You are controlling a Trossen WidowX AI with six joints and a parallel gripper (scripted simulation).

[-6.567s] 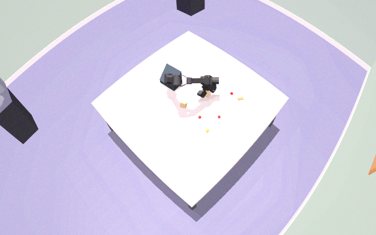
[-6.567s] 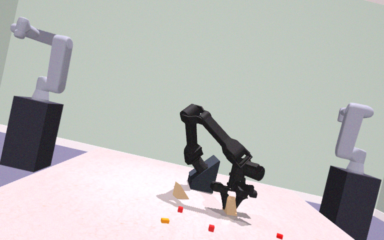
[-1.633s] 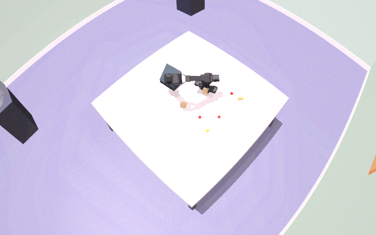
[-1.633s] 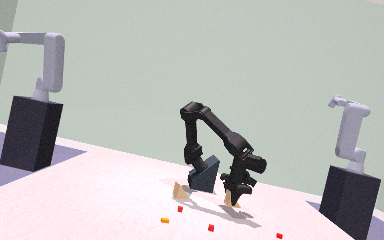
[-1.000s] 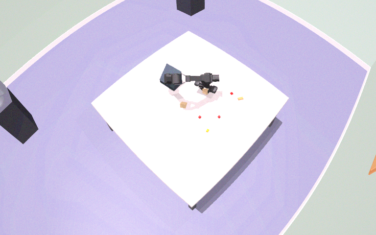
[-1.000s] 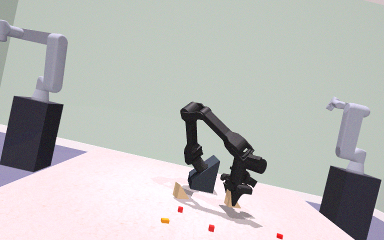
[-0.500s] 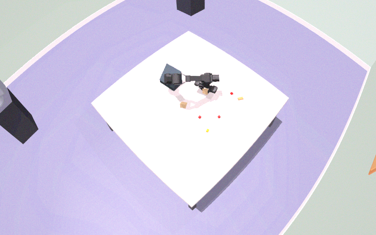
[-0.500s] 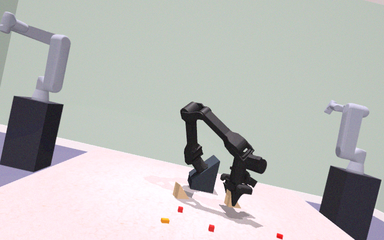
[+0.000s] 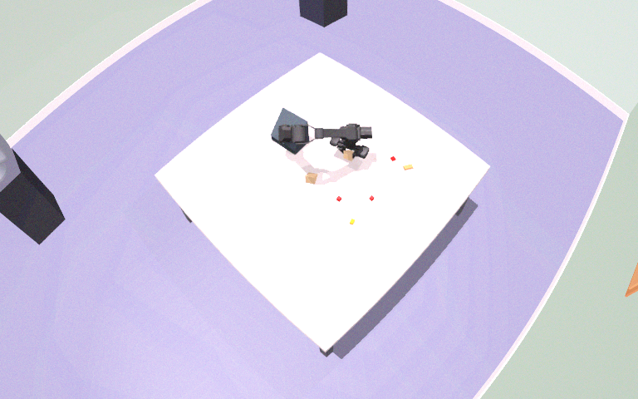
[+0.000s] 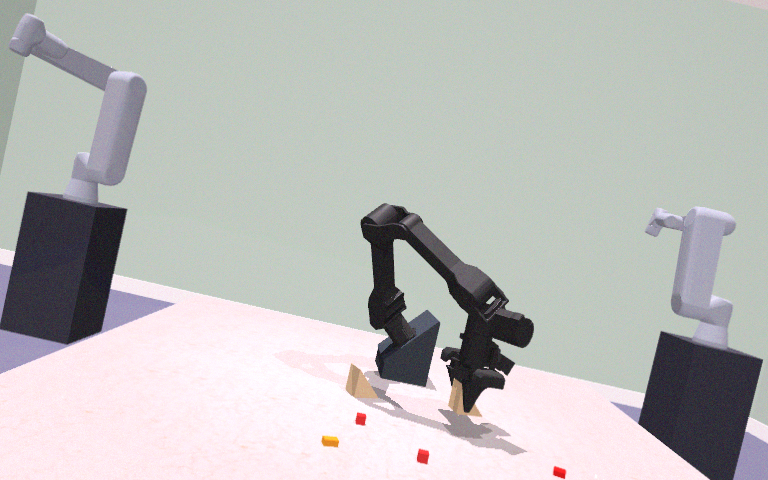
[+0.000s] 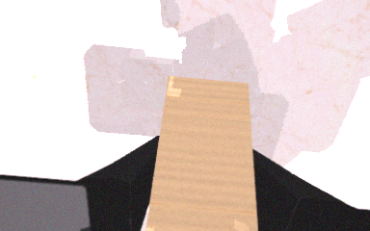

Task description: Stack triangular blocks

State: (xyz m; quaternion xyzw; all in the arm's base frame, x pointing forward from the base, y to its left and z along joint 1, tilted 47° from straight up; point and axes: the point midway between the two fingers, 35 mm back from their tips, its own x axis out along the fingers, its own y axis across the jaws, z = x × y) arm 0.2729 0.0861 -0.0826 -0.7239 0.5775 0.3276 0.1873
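One triangular wooden block (image 9: 311,178) (image 10: 359,386) stands alone on the white table (image 9: 263,211) (image 10: 169,396), its slope falling to the right in the exterior view. The other triangular wooden block (image 9: 348,155) (image 10: 456,398) (image 11: 207,144) is between the fingers of my gripper (image 9: 350,151) (image 10: 463,396) (image 11: 204,183), which is shut on it. The held block is narrow at the top and wide at the bottom. It is apart from the free block and low by the table; whether it touches the table I cannot tell. The near finger hides part of it in the exterior view.
Three small red cubes (image 9: 392,158) (image 9: 338,198) (image 9: 371,198), a small yellow block (image 9: 351,221) (image 10: 330,440) and a flat orange block (image 9: 408,166) lie on the table. My arm's dark base (image 9: 283,126) (image 10: 410,356) is behind the blocks. Two pale arms stand on dark pedestals beyond the table.
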